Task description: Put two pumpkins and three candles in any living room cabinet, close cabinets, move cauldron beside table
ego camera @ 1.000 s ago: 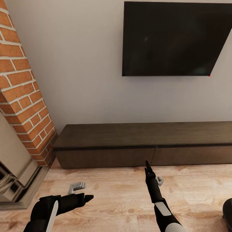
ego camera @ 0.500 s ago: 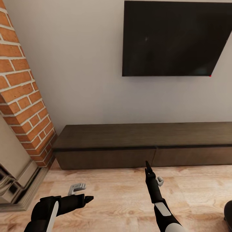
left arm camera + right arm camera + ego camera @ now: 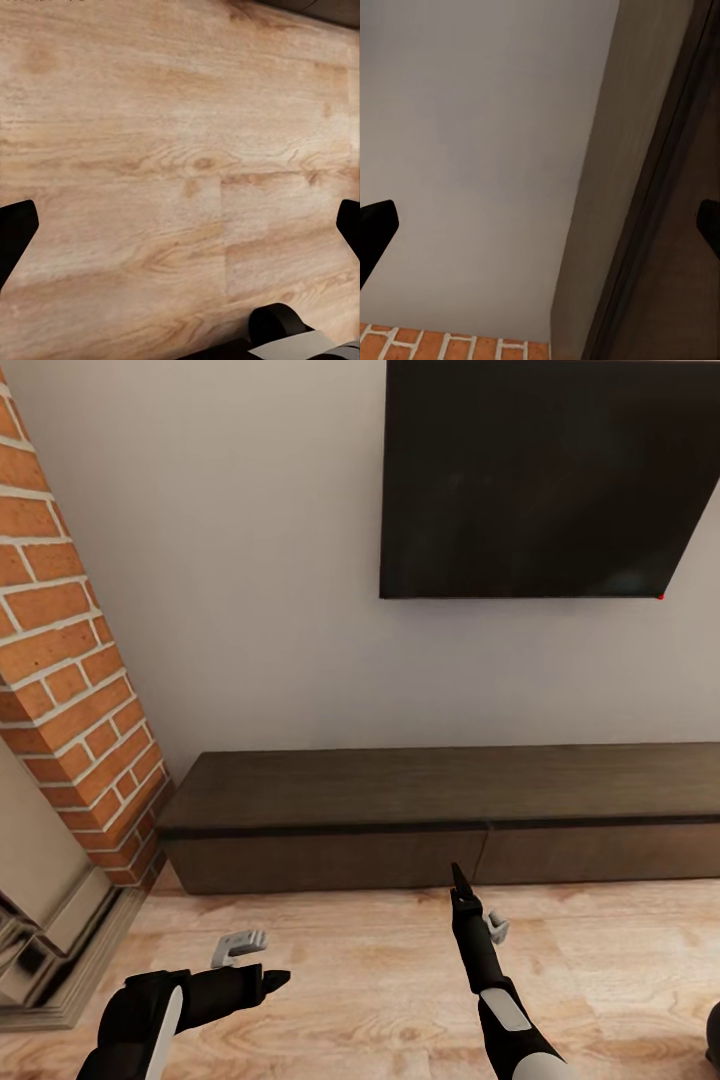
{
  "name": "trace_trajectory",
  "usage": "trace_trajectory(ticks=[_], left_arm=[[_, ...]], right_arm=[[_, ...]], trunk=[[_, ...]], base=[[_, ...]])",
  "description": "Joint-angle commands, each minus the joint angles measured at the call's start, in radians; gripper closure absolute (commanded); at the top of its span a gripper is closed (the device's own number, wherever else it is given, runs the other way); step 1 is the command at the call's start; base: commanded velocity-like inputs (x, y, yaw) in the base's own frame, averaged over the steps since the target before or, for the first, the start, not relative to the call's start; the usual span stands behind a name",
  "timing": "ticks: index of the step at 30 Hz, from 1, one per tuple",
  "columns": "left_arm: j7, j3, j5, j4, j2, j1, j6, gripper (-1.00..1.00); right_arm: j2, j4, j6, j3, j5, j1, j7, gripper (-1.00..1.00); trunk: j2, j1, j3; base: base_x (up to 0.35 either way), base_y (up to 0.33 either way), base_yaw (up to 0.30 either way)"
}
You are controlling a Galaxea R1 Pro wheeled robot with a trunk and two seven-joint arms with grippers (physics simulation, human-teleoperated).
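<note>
Left hand: low over the wood floor, pointed to the robot's right; fingers spread wide in the left wrist view, nothing between them.
Fireplace: brick column at far left, just beside the cabinet's left end.
Cabinet: long, low, dark brown, against the wall; both visible drawer fronts flush, judged closed; seam between them just beyond the right hand.
Right hand: raised and aimed at the cabinet front near the seam, not touching it; fingertips wide apart in the right wrist view, empty.
TV: dark panel on the wall above the cabinet.
Cauldron: probably the black shape at the lower right edge; too little visible to be sure.
Step in hand: judged as approach to open a drawer.
Technique: fronts have no handles, so bring one fingertip to the top lip of the left drawer and pull straight out, level; keep the base square to the front.
</note>
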Motion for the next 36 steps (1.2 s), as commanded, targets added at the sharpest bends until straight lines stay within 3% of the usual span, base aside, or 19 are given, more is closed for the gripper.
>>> trace_trajectory(ticks=[1,5,20,36], left_arm=[[-0.009,0.002,-0.007,-0.001,-0.001,-0.001,0.004,-1.00],[-0.009,0.004,-0.007,-0.001,0.000,-0.001,0.004,-1.00],[-0.009,0.001,-0.007,-0.001,-0.001,-0.001,-0.017,-1.00],[-0.009,0.000,-0.010,-0.001,-0.001,-0.001,-0.031,-1.00]], right_arm=[[0.000,0.001,-0.001,0.000,-0.004,-0.001,-0.006,-1.00],[0.000,0.001,-0.001,-0.001,-0.004,-0.001,-0.057,-1.00],[0.000,0.003,-0.001,-0.001,-0.003,-0.001,-0.119,-1.00],[0.000,0.018,-0.001,-0.002,-0.003,-0.001,-0.131,-1.00]], trunk=[[0.000,0.000,-0.001],[0.000,0.000,-0.001],[0.000,0.000,-0.001],[0.000,0.000,-0.001]], base=[[0.049,0.000,0.000],[0.136,0.000,0.000],[0.125,0.000,0.000],[0.173,0.000,0.000]])
